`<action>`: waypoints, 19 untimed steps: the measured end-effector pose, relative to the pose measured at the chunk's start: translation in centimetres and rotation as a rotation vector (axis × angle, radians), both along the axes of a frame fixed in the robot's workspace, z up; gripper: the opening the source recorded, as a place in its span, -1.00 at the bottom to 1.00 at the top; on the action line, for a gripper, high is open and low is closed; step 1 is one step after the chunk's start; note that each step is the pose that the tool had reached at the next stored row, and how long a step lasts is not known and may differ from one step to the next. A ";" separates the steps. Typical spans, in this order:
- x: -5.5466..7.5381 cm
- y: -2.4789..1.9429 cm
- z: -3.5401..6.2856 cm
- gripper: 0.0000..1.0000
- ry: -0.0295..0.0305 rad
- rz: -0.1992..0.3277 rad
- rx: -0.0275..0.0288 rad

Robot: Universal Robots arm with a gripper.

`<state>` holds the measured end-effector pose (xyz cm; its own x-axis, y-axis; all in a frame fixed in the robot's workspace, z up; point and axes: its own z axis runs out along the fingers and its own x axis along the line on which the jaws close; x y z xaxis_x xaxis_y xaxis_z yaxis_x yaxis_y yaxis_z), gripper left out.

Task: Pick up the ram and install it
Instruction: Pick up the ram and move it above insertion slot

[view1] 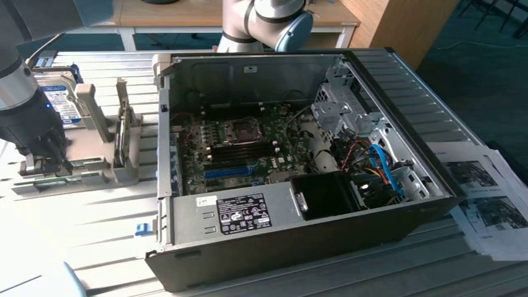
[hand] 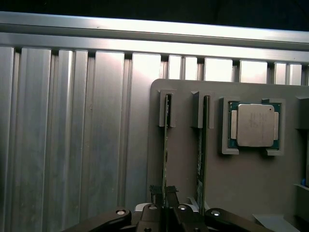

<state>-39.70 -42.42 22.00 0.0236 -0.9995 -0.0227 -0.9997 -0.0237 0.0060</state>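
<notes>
Now your jaws are closed on the ram (hand: 167,140), which stands on edge in the grey holder (hand: 183,169) on the counter (hand: 72,135), a second stick (hand: 203,145) just beside it.

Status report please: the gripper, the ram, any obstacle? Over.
Gripper down at the ram, grip unconfirmed. Ram on edge in its holder slot, not lifted. Second stick in next slot, close beside.

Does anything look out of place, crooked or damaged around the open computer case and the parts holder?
Nothing damaged or spilled. Both ram sticks stand straight in the grey holder, and the processor sits square in its recess. Only loose ends: printed sheets fanned beside the case, and a small blue item lying on the table.
</notes>
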 end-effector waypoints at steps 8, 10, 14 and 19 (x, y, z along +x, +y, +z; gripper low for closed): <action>0.0 0.00 0.00 -0.65 0.0000 0.000 0.0000; 0.0 0.00 0.00 -0.52 0.0000 0.000 0.0000; 0.0 0.00 -0.01 -0.52 0.0000 0.000 0.0001; 0.0 0.00 -0.40 -0.52 0.0001 0.000 -0.0001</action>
